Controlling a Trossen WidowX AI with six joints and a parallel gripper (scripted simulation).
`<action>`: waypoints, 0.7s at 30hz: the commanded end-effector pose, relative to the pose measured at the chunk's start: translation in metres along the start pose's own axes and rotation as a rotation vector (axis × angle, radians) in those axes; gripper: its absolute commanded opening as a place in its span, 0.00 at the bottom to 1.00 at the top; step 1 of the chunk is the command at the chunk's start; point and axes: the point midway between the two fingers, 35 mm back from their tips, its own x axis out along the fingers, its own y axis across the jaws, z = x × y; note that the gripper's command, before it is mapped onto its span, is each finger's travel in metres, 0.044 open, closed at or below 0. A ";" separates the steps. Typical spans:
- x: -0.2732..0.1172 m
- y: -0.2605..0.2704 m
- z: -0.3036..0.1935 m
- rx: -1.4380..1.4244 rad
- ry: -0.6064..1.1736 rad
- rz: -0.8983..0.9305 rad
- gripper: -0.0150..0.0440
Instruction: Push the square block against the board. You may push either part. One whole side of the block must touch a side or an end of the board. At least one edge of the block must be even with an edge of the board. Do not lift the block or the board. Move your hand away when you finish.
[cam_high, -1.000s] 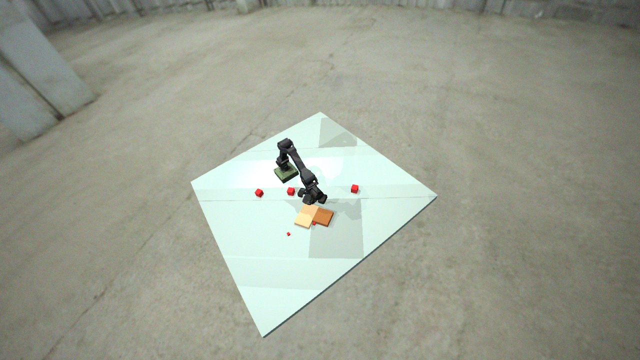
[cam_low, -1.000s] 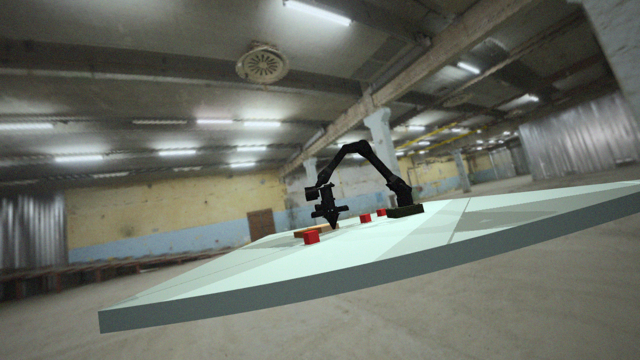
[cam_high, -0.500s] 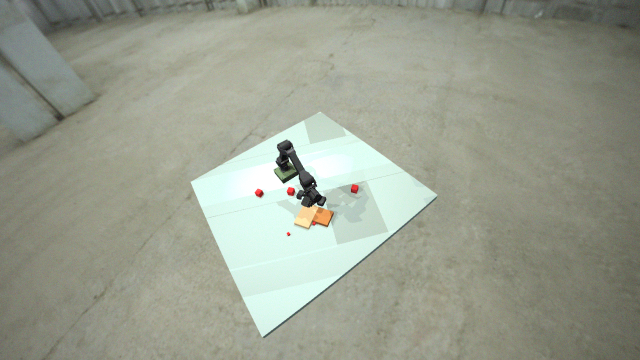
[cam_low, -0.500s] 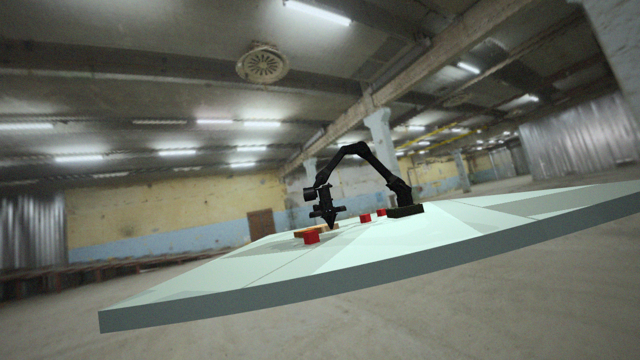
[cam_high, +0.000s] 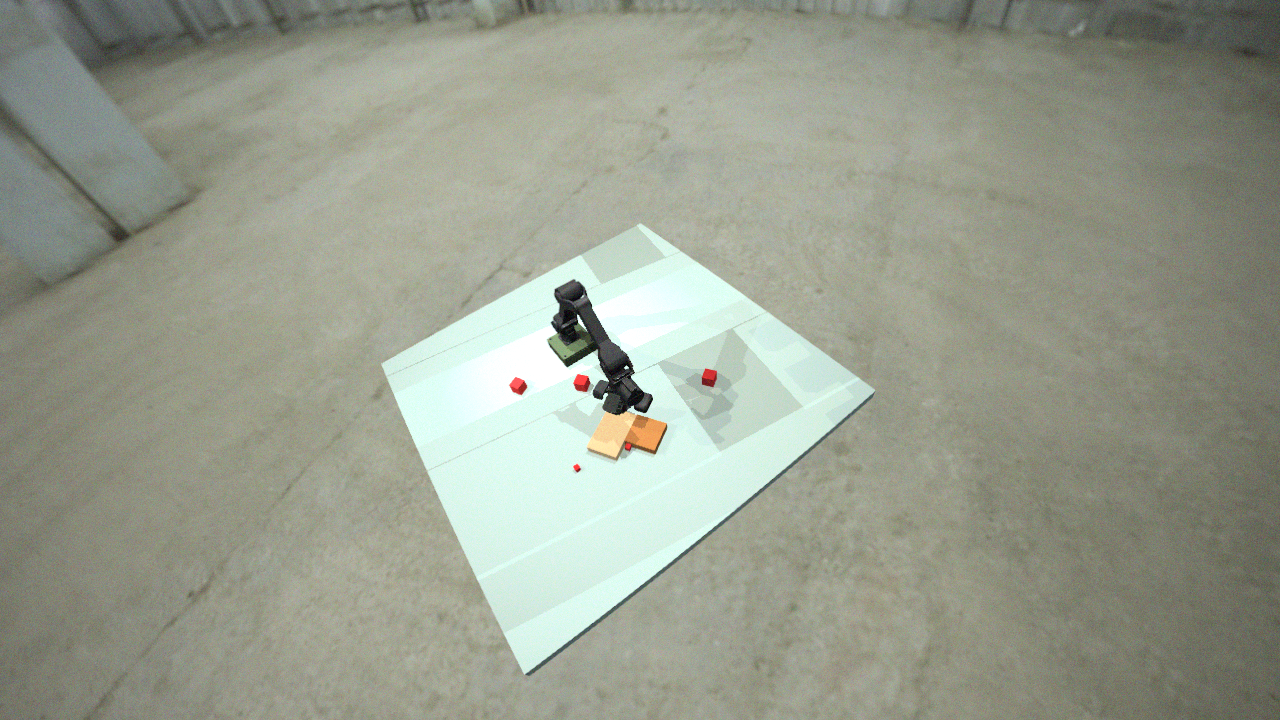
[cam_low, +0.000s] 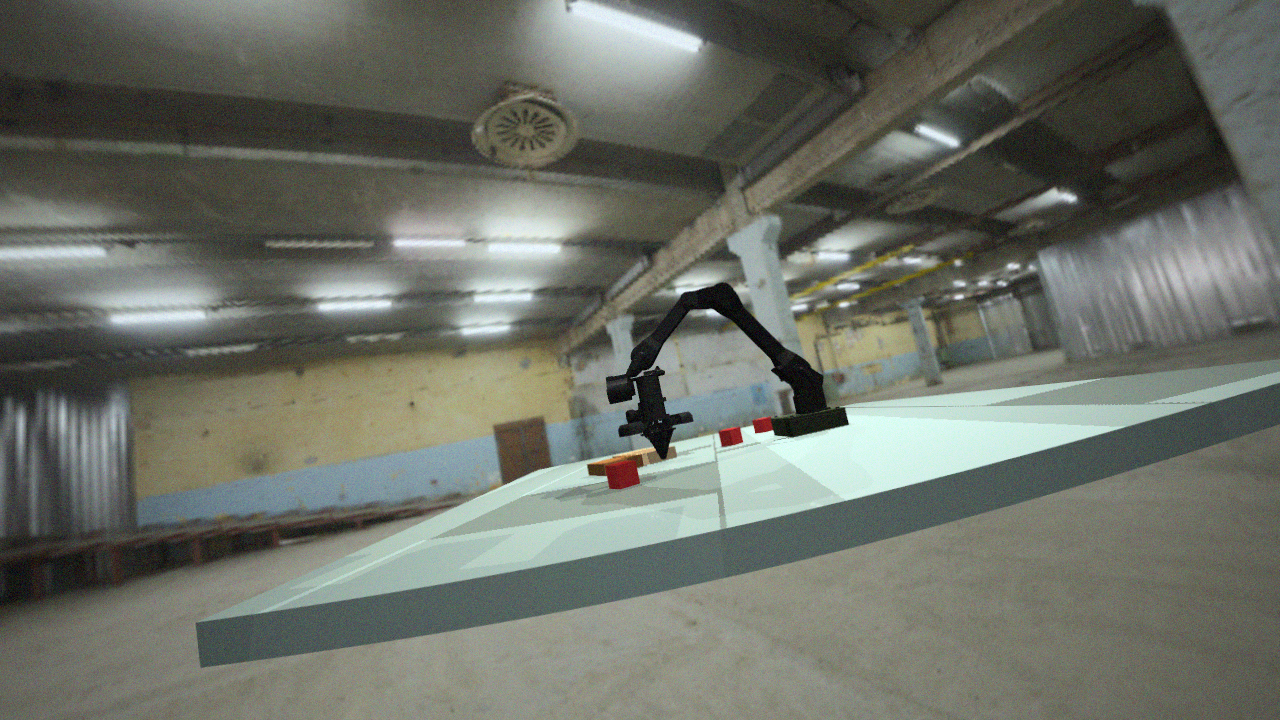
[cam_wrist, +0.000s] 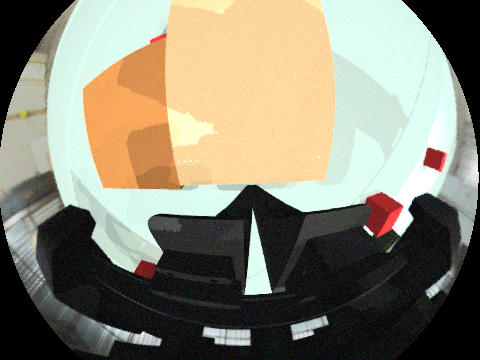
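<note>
The light tan board (cam_high: 611, 437) (cam_wrist: 250, 100) lies flat on the table. The orange square block (cam_high: 648, 435) (cam_low: 597, 468) (cam_wrist: 135, 117) lies flat along one long side of it. Their sides appear to meet, and their edges nearest the gripper look nearly even in the wrist view; a tiny gap or offset cannot be ruled out. My gripper (cam_low: 662, 454) (cam_wrist: 251, 190) is shut and empty, pointing down. In the wrist view its tip appears just off the board's near end. Whether it touches the board cannot be told.
Red cubes stand on the table (cam_high: 537, 537): one (cam_high: 708, 377) (cam_low: 622, 474) to the right, two (cam_high: 518, 385) (cam_high: 581, 383) near the green arm base (cam_high: 571, 347). A small red cube (cam_high: 628, 446) sits by the far block-board corner, another (cam_high: 576, 468) farther left.
</note>
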 end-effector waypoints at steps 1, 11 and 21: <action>-0.001 0.001 -0.007 0.000 -0.004 0.002 0.25; 0.000 0.001 -0.023 0.000 -0.002 0.002 0.25; 0.000 0.001 -0.040 0.000 0.000 0.002 0.25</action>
